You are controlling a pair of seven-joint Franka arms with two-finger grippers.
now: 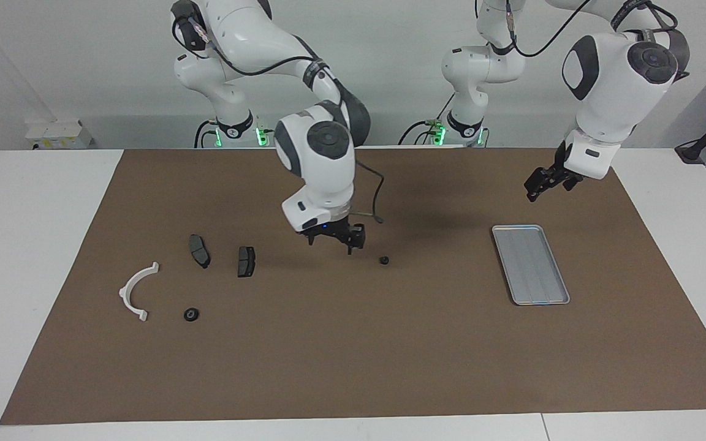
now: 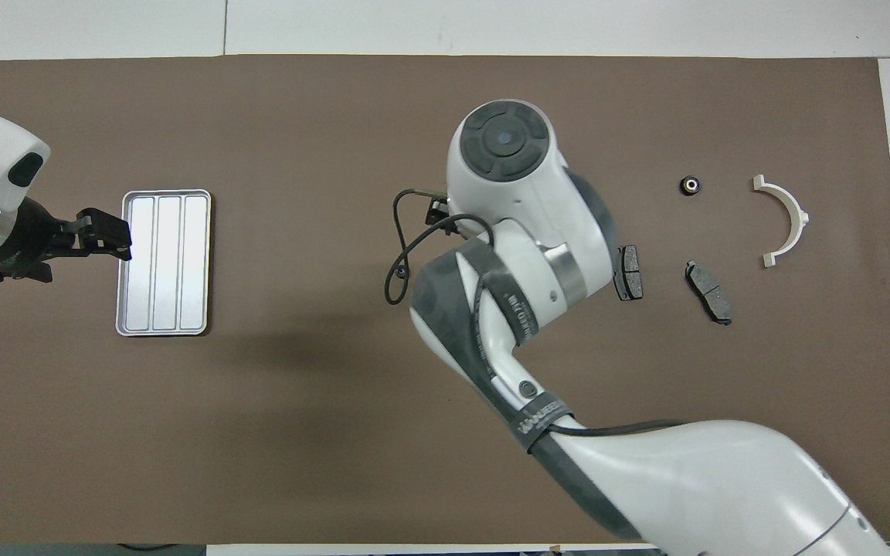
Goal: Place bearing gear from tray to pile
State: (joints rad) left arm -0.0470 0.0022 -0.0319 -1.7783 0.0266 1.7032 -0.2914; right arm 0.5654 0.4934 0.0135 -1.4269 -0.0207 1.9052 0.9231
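The right gripper (image 1: 336, 239) hangs low over the middle of the brown mat (image 1: 353, 367), jaws spread, nothing between them. Just beside it, toward the left arm's end, sits a small dark bearing gear (image 1: 383, 260), alone on the mat and well apart from everything else. My guess is that's the one to be fetched: it lies between tray and pile, a drop-off spot where the right arm can reach it.

The tray (image 1: 531, 297), that ribbed silver-grey one, lies at the left arm's end with nothing in it that I can see. The left gripper (image 1: 544, 184) hangs open and empty in the air beside the tray's outer long side. It looks parked, waiting.

Down at the right arm's end, there's the pile: a white semicircular bracket (image 1: 135, 291), two dark brake pads (image 1: 199, 250) (image 1: 246, 261) side by side, and a second bearing gear (image 1: 191, 315) resting close to the bracket, farther from the robots than the pads. So one gear seems to be home, one is stranded mid-table.

From overhead the mid-table gear shows through the right arm's cable loop, and the facing camera agrees: the fingers are not around it yet, just next to it. A small part like that may skid if the fingers land off-centre.
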